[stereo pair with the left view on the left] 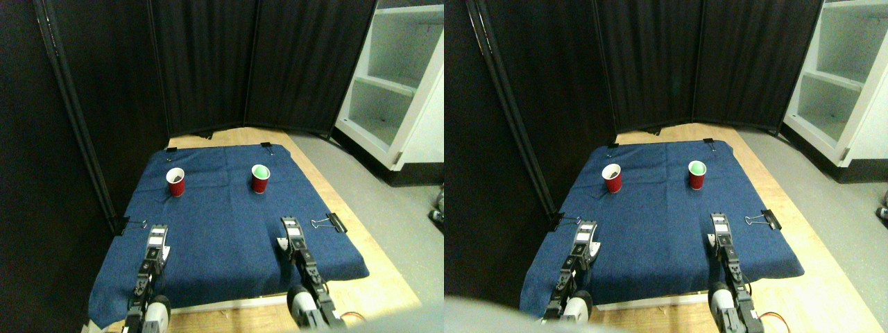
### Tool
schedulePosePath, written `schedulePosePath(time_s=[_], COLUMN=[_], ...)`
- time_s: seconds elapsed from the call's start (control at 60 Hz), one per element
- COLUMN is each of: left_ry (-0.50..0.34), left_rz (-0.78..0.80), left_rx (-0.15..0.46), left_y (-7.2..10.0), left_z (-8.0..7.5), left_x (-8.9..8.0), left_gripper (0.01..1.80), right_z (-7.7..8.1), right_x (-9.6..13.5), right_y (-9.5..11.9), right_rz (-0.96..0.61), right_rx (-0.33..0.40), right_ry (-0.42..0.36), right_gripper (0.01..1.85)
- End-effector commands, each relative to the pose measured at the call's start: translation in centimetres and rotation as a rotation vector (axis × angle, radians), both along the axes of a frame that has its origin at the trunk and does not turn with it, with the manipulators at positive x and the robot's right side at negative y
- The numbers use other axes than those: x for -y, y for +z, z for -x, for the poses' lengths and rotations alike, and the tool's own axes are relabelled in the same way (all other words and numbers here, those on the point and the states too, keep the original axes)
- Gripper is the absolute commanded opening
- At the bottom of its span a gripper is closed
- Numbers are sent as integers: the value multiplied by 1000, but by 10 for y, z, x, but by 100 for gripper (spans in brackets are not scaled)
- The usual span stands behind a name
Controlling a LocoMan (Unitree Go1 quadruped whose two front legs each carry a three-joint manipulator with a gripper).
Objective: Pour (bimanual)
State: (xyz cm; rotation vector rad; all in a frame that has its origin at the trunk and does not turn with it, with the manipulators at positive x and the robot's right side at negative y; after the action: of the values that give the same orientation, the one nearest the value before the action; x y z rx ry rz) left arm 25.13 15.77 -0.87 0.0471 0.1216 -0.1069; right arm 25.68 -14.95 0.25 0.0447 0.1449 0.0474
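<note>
Two red cups stand upright on the blue cloth (222, 229). The left cup (176, 182) shows a dark inside. The right cup (260, 178) holds something green at its top. My left gripper (157, 236) rests low over the cloth's near left part, well short of the left cup. My right gripper (288, 230) sits over the near right part, below the right cup. Neither gripper touches a cup, and nothing shows between their jaws.
The cloth covers a wooden board (368, 277) and is held by black binder clips (331, 223) at its edges. Black curtain panels (208, 62) close off the back and left. A white shelf unit (399, 83) stands at the right on grey floor.
</note>
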Motion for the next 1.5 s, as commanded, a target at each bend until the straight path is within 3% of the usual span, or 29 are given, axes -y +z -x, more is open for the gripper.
schedulePosePath(time_s=[0.017,0.333,0.55,0.65,0.8,0.933,1.083,1.117,1.2,1.267,1.383,1.5], left_ry=[15,19,147,132,141,112,197,215,271,288,329,358], left_rz=[35,135,248,270,339,383,508,558,661,727,795,852], left_rx=[7,82,103,108,98,103,117,115,116,116,122,120], left_y=[-2,15,28,31,47,63,64,62,58,55,47,39], left_z=[-5,-25,-43,-51,-43,-47,-61,-66,-76,-82,-94,-102], left_x=[0,4,7,5,6,3,2,2,1,1,0,1], left_gripper=[86,72,81,80,82,87,89,91,97,96,94,90], right_z=[-8,-28,-50,-57,-60,-64,-77,-80,-85,-86,-93,-100], right_x=[-1,-11,-13,-15,-16,-16,-14,-14,-15,-17,-17,-13], right_y=[3,26,38,40,40,40,38,37,35,34,32,29], right_rz=[-40,-109,-263,-268,-278,-332,-411,-458,-492,-531,-584,-742], right_rx=[53,98,128,129,131,129,140,135,136,136,150,135], right_ry=[29,7,-82,-82,-63,-125,-141,-184,-209,-245,-236,-289], right_gripper=[44,48,53,50,49,59,61,65,71,75,78,83])
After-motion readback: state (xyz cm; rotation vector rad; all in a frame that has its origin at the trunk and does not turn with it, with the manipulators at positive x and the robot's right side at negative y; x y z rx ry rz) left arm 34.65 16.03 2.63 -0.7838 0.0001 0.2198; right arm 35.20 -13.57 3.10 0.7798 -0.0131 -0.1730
